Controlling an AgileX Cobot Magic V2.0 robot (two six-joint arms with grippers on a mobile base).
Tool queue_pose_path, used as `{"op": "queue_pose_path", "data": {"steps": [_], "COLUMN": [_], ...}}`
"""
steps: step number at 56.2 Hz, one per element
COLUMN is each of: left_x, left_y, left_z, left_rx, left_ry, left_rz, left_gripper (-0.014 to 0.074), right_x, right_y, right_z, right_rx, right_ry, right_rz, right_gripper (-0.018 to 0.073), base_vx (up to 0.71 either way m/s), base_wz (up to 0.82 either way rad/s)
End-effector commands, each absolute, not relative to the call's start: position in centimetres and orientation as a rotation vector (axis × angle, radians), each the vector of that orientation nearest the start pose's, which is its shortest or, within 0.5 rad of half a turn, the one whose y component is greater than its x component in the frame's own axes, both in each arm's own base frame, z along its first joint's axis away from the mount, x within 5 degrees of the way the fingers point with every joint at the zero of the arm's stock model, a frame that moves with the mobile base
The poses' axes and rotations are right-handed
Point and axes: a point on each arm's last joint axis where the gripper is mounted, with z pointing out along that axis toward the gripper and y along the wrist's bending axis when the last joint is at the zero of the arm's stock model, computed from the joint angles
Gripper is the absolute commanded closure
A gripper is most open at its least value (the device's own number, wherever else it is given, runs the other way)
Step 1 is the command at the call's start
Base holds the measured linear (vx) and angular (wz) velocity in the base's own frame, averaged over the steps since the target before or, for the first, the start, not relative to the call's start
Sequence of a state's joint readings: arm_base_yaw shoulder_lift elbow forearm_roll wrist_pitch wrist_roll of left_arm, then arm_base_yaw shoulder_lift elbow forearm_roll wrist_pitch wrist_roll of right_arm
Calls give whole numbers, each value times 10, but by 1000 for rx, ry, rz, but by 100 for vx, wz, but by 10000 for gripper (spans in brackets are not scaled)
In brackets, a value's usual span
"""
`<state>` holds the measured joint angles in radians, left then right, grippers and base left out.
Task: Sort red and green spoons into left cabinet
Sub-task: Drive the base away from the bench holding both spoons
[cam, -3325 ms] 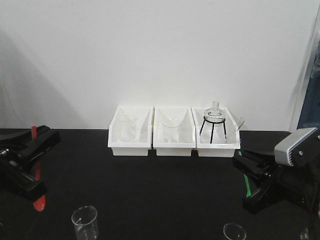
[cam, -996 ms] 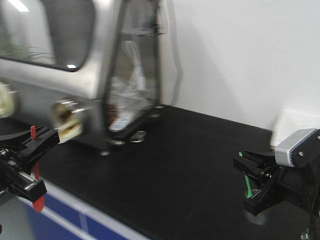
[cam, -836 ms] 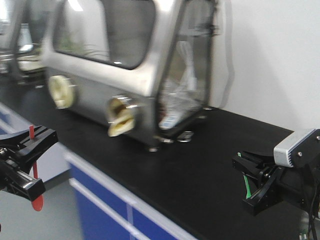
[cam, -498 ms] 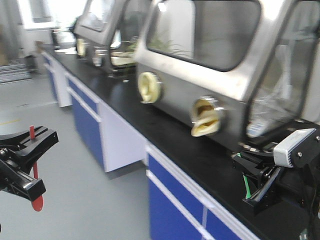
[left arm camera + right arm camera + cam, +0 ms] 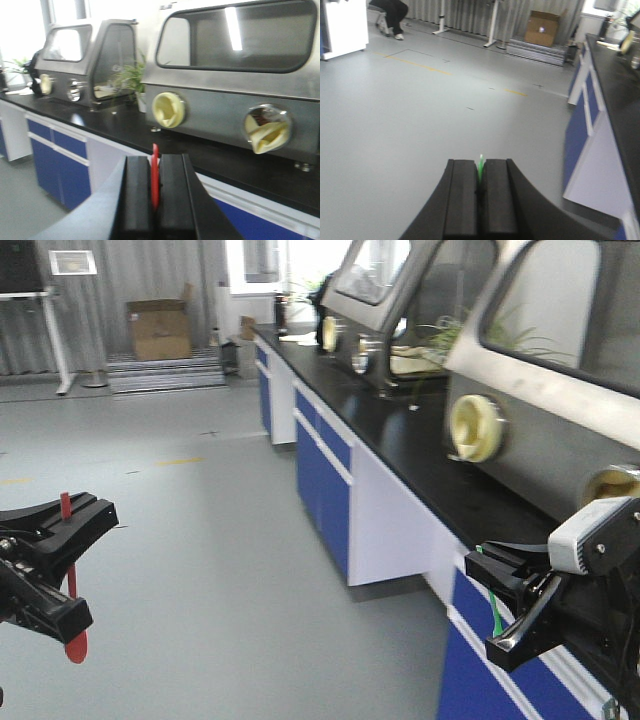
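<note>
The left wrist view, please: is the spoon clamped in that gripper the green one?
No, the left gripper is shut on the red spoon.

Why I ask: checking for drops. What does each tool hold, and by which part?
Left tool grips the red spoon mid-handle, bowl hanging below. Right tool grips the green spoon by its handle.

A long bench [image 5: 410,455] with a black top and blue cupboard fronts runs along the right side toward the far wall. Steel glove boxes stand in a row on its top, one [image 5: 560,360] at the near end and another [image 5: 395,285] farther along. A potted plant [image 5: 127,80] stands between two of them. Beside the bench, the grey floor [image 5: 200,530] carries a low platform [image 5: 165,370] by the far wall, with a cardboard box [image 5: 160,330] on it.
</note>
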<state>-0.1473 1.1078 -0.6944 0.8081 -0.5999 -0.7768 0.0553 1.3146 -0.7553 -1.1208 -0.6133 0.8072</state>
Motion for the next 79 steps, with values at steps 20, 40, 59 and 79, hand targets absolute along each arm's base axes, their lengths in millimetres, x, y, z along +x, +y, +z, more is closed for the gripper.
{"op": "queue_pose_path", "data": {"steps": [20,40,59,79], "left_x": [222,222,222,222], "left_y": [-72,-72,-72,-72], "left_z": [362,362,362,362], "left_rx": [385,386,386,385], "left_ry": [1329,1328,1328,1329], "left_rz": [-527,-528,-528,-527], "left_gripper": [603,603,603,603], "right_x": [269,269,269,269], "right_y": [63,63,63,63], "right_z": [320,320,320,320], "right_rx": [-611,-611,-611,-610], "right_ry": [1517,1518,1518,1519], "right_rz": [373,372,372,371], "right_gripper": [568,568,568,568], "base_vx": [17,26,40,50], "base_wz": [51,42,18,2]}}
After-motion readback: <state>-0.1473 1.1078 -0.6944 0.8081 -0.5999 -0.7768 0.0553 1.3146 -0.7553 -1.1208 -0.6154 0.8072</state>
